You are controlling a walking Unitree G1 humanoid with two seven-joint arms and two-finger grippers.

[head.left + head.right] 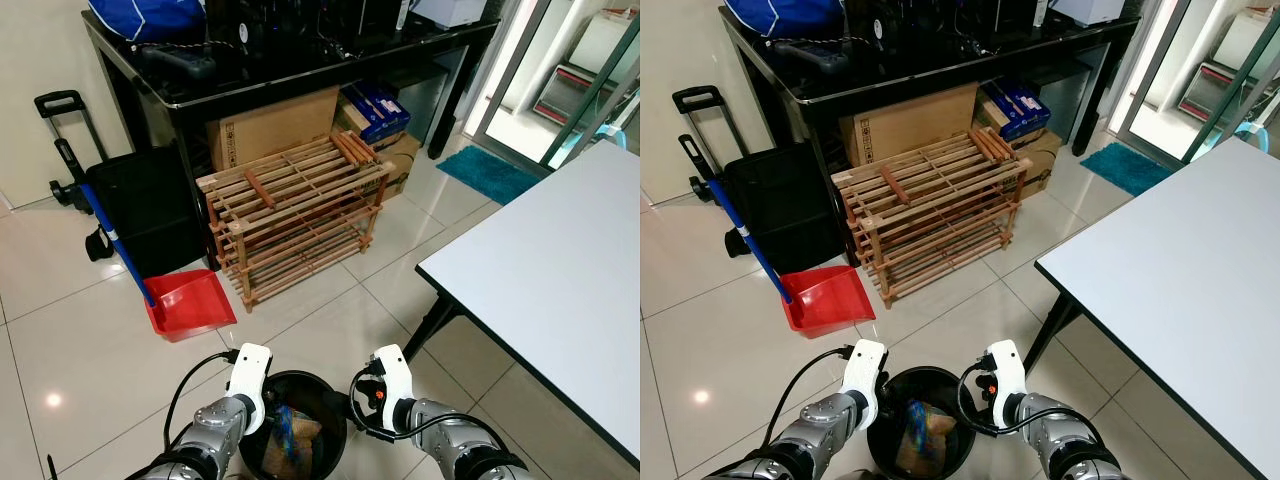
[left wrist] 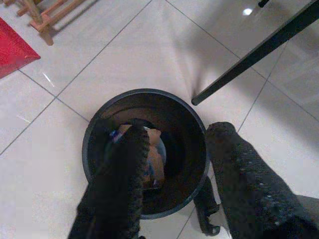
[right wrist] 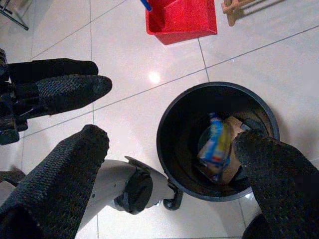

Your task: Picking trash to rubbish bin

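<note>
A round black rubbish bin (image 1: 300,379) stands on the white tiled floor right in front of me, between my two arms. Inside it lies crumpled trash (image 3: 214,144), a blue-and-yellow wrapper on brown paper, which is also visible in the left wrist view (image 2: 152,160). My left gripper (image 2: 177,134) hangs open just over the bin's mouth with nothing between its fingers. On the other side, my right gripper (image 3: 174,139) is spread wide open above the bin's rim (image 3: 219,84) and is also empty.
A red dustpan (image 1: 190,303) with a blue handle lies ahead on the left. A wooden shoe rack (image 1: 295,215) stands in front of a black desk with cardboard boxes under it. A white table (image 1: 560,270) on a black leg (image 1: 430,325) is close on the right.
</note>
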